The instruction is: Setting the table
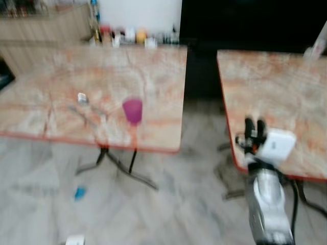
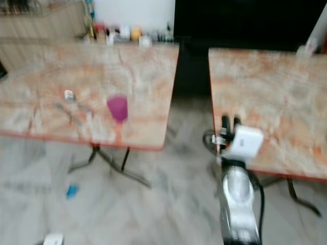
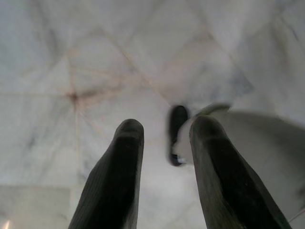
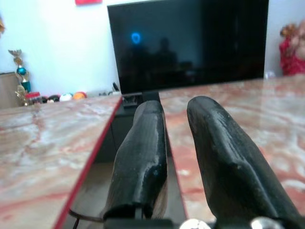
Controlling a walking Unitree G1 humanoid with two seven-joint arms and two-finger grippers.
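Surfaces: two marbled orange-edged tables [image 1: 153, 76] over pale tiled floor [image 1: 194, 204].
Cup: purple plastic tumbler [image 1: 133, 110], upright near left table's front edge.
Right gripper [image 1: 254, 127]: raised at right table's edge, fingers slightly apart, empty.
Left gripper [image 3: 164, 143]: over floor, fingers parted, empty.

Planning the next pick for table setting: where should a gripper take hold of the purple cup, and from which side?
Probably around the purple cup mid-wall, approaching level from the table's near edge: it seems upright, close to that edge, nothing in front. Blur hides its rim.
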